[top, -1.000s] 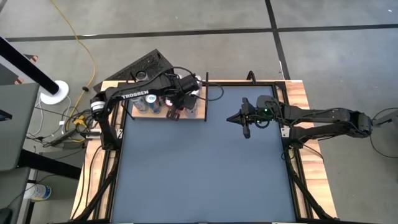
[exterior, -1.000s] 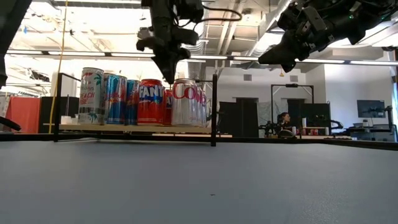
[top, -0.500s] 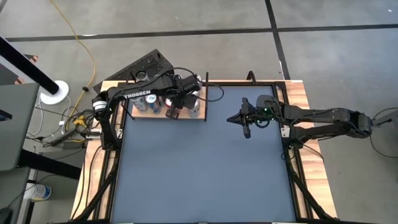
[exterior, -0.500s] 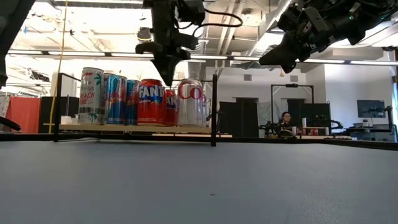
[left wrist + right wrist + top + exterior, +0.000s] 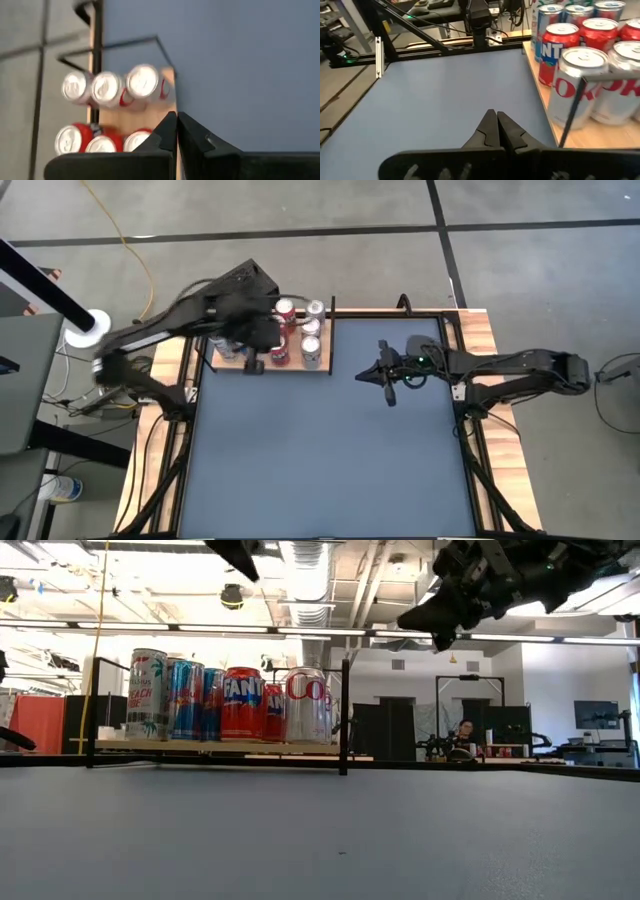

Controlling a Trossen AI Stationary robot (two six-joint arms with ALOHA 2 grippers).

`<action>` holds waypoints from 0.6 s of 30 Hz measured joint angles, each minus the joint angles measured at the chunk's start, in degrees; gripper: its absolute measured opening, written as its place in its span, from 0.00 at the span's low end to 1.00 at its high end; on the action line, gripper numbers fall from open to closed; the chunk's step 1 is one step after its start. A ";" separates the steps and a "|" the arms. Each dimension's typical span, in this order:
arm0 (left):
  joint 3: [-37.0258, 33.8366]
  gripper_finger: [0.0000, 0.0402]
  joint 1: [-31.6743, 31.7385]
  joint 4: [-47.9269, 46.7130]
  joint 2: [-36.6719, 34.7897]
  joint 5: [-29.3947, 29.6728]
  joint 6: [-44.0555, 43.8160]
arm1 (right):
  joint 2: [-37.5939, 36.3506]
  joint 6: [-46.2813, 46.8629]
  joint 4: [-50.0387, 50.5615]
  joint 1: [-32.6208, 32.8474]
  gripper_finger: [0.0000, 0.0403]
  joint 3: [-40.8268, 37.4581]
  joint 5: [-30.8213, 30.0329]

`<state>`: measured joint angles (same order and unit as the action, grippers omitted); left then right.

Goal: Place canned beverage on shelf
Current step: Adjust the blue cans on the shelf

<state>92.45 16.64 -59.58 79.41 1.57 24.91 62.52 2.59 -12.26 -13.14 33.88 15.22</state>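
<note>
While the flat light-brown wood-grain shelf w/ thin black posts [image 5: 268, 366] sits at the far-left corner of the blue worktop [image 5: 330, 450], it carries a cluster of upright cans — none on the bare worktop. In the low view they stand side by side on the board: a tall white-and-pink can [image 5: 146, 693] at one end, a blue can [image 5: 184, 698] touching it, an orange Fanta can [image 5: 241, 703] next, then a silver can w/ red lettering [image 5: 306, 705] by the black corner post [image 5: 345, 716]. More red and silver cans stand behind, partly hidden.

Left arm's jaws [image 5: 177, 131] are clenched, tips pressed together w/ nothing between them — raised above the shelf's near edge, clear of the can tops. The left wrist view looks down on three silver-topped cans [image 5: 108, 88] in one row and red cans [image 5: 72, 139] in the row nearer the jaws.

Right arm's jaws [image 5: 496, 129] are likewise clenched and empty, hanging over the worktop's far-middle, well apart from the shelf and pointed toward it. Its wrist view shows the silver can [image 5: 577, 85] just behind the corner post, red cans beyond.

A seated person [image 5: 463, 736] shows far back in the room.
</note>
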 joint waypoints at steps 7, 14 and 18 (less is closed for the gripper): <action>-35.53 0.00 -5.61 40.82 -24.51 -4.31 -10.09 | 7.89 1.94 -0.40 0.69 0.00 7.55 3.77; -64.73 0.00 -10.88 71.68 -41.29 -3.49 -16.19 | 13.58 4.82 -0.42 2.88 0.00 13.37 2.89; -73.54 0.00 -11.10 73.50 -47.76 -1.64 -20.92 | 15.32 5.88 -0.38 3.83 0.00 14.64 2.82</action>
<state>18.91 5.55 13.92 31.66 -0.07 3.99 77.84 8.47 -12.64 -9.31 48.52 18.04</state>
